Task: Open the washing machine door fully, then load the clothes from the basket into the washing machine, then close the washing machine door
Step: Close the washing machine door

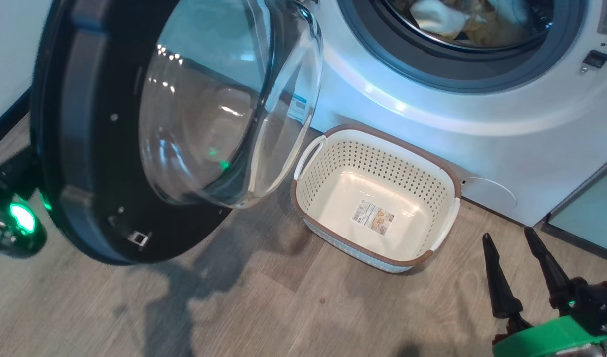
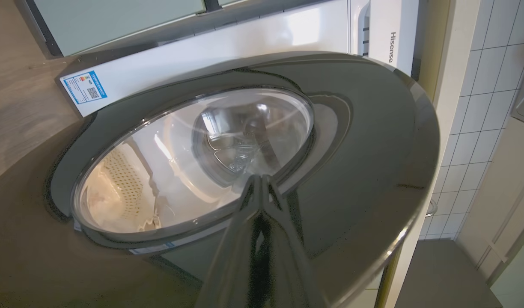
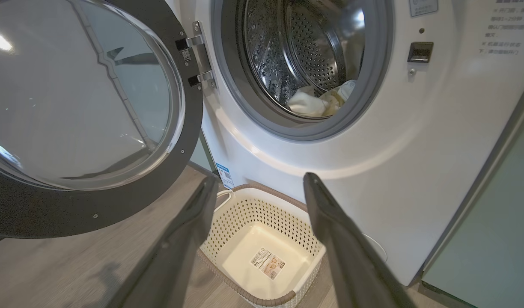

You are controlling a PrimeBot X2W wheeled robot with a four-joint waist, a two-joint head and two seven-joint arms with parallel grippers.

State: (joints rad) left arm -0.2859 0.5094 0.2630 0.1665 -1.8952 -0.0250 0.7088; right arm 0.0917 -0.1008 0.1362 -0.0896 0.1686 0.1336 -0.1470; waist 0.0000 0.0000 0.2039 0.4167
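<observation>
The washing machine door (image 1: 85, 148) stands swung out on the left of the washing machine (image 1: 432, 129), its glass bowl facing the room. The clothes (image 3: 317, 100) lie in the steel drum (image 3: 296, 47) and the basket (image 1: 378, 161) on the floor below the opening is bare down to its label, so the step in hand looks to be the closing.

The left gripper (image 2: 260, 179) has its fingers pinched together with nothing between them, the tips at the door's glossy outer face beside the glass; whether they touch it I cannot tell. To close well, I would push flat on the black ring far from the hinge (image 3: 197, 55), follow the door's arc, and press until the catch meets the latch slot (image 3: 420, 51). No fabric seems to hang over the grey gasket (image 3: 373, 85), which is worth checking. The right gripper (image 1: 508, 235) is wide open, empty and low at the right; the door's sweep would run over the basket towards it.

The left wrist view gives the outer face and the fingertips; the right wrist view gives the hinge, the drum's load and the latch; the head view sets door, basket and right gripper together
</observation>
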